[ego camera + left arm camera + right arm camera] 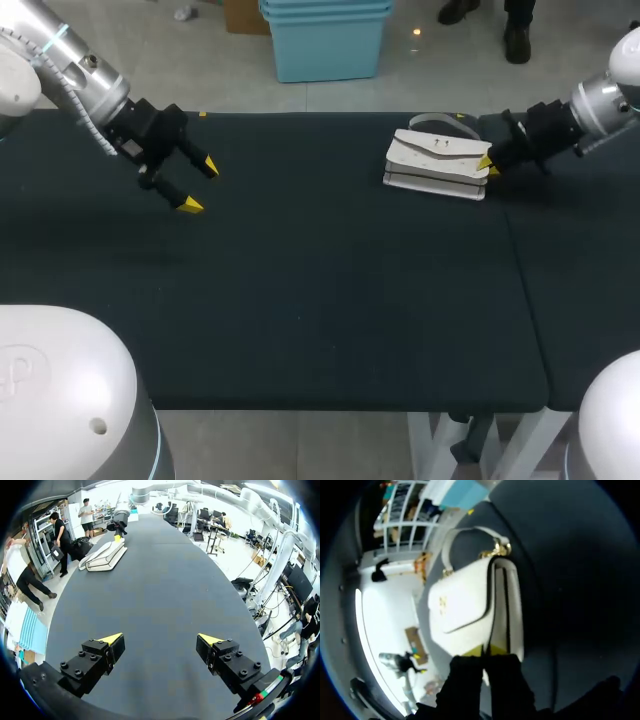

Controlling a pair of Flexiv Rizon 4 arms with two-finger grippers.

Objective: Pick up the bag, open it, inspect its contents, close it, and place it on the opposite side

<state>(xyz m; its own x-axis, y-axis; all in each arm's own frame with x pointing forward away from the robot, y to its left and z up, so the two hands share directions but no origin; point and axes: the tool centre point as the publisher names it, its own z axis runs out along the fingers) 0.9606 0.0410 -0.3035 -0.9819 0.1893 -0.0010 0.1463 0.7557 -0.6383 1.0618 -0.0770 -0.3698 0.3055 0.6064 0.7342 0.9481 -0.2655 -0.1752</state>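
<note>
White bag [438, 165] lies flat on the dark bench [320, 300], flap up, with its strap curled on the bench just beside it. Our right hand [488, 165] is at the bag's edge, on the side away from our left hand. From the right wrist view the bag [470, 605] lies directly ahead of that hand [487, 652]; we cannot tell whether it is clamped on the bag. Our left hand [161, 640] hangs over bare bench well apart from the bag [105, 555], fingers spread wide, nothing between them.
</note>
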